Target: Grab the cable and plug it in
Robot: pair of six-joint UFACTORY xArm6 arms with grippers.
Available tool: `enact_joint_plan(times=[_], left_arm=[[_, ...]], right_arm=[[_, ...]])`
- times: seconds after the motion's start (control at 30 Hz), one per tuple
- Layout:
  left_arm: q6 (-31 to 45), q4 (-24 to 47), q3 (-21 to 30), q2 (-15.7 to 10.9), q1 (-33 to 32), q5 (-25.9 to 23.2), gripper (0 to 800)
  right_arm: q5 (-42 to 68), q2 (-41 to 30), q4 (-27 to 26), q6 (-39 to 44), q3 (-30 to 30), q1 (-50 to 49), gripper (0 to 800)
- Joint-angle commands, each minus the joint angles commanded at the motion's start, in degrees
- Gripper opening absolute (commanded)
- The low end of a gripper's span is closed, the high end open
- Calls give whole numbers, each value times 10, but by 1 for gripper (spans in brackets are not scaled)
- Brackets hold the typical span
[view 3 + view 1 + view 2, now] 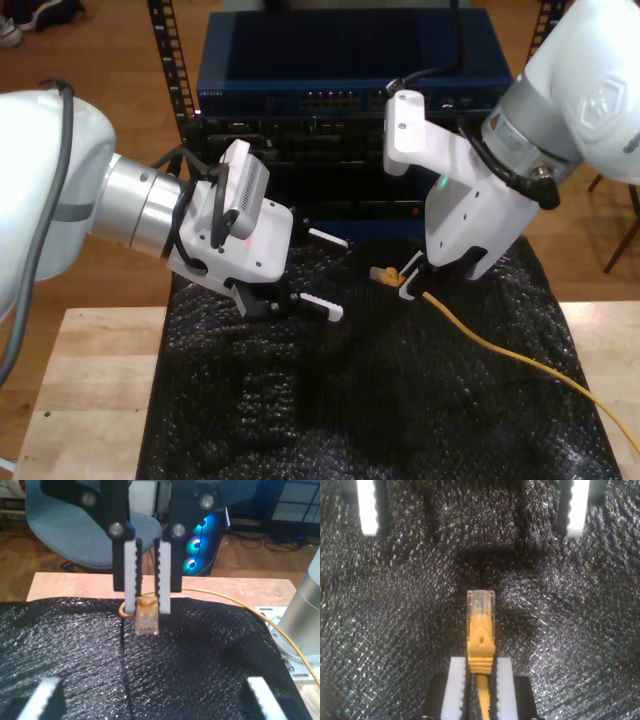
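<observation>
— What sits closest to the lens?

— My second gripper [479,664]. Its white ribbed pads [457,685] are clamped on the ridged boot of the long thin yellow-orange network cable [481,635].

— And the cable's end?

— The small clear plastic plug [481,605] sticks out past the fingertips, held in the air well above the crinkled black foam mat [300,400]. In the exterior view it is right of centre. The rest of the cable trails from there across the mat to the lower right edge of the frame.

— The other arm?

— My first gripper [342,280] hangs left of centre in the exterior view, facing the plug. Its white fingers are spread wide and hold nothing. It is near the plug but not touching it.

— What's around them?

— The mat covers a pale wooden worktop [90,380]. Behind it, at the top centre of the exterior view, stands a dark blue rack unit [340,60] with a row of ports [335,100].
</observation>
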Motion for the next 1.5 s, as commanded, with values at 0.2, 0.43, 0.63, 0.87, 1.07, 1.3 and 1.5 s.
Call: enact_joint_plan(times=[0.2,0.43,0.63,0.87,1.07,1.3,1.5], left_arm=[[0,-1,2,0,1,10,799],[0,-1,2,0,2,18,794],[-1,-1,2,0,2,19,757],[-2,-1,2,0,2,21,710],[-1,-2,2,0,2,21,692],[10,-16,3,1,3,19,614],[19,-16,4,1,3,15,532]], right_arm=[[-4,14,3,1,-3,3,4],[-5,33,4,2,-14,9,4],[-5,39,4,3,-31,19,4],[-5,48,4,3,-40,31,4],[-5,49,4,3,-40,31,4],[-5,49,4,4,-40,30,4],[-5,50,4,4,-39,30,4]])
